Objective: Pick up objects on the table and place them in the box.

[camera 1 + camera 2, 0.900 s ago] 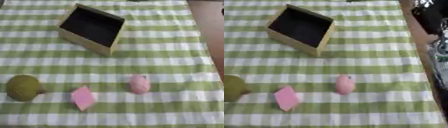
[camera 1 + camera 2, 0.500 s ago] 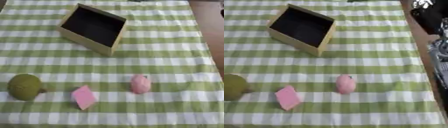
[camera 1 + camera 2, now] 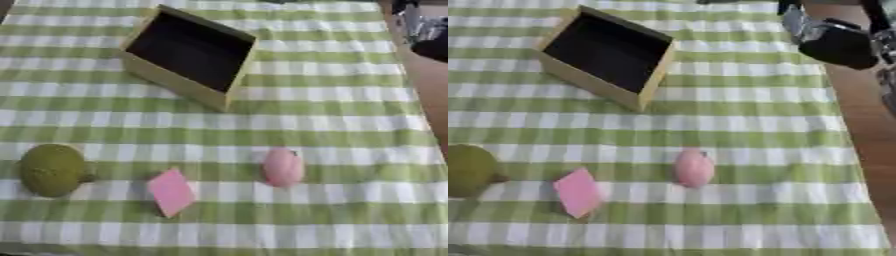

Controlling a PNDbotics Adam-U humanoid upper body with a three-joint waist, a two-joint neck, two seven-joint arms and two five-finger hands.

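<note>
Right hand hovers off the table's far right edge, fingers unreadable — pink egg-shaped object lies toward the near edge.

No text, label, brand, number or sign can be read on any thing in these two views.

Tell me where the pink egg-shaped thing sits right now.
The pink egg-shaped thing lies on the checked cloth near the front, right of the flat pink block and well in front of the open box.
</note>
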